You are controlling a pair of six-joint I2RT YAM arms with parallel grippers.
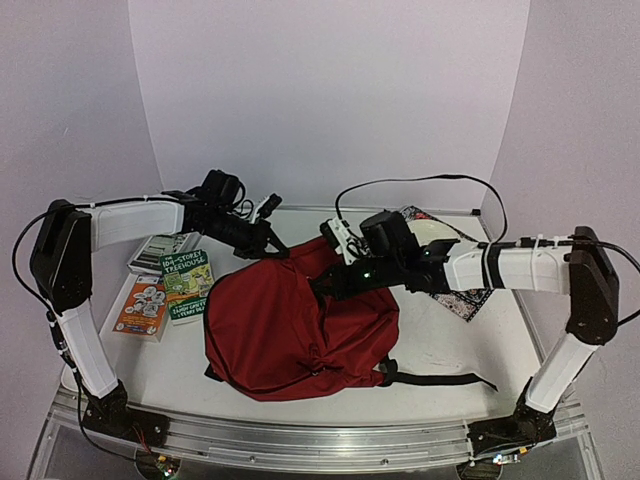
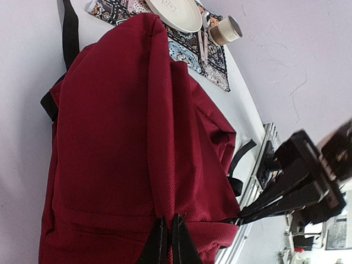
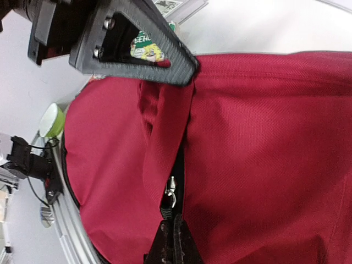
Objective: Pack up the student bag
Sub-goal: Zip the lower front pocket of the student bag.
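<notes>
White table; both jaws clamp the student bag.

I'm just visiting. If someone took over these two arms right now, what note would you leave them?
Left gripper: shut on the fabric of the bag.
Right gripper: shut on the bag, right beside the zipper pull.
The bag lies between the arms; the books lie outside it, to its left.
Done: both grippers grip the bag.
To do: open it, probably put the books in, then close it.
</notes>
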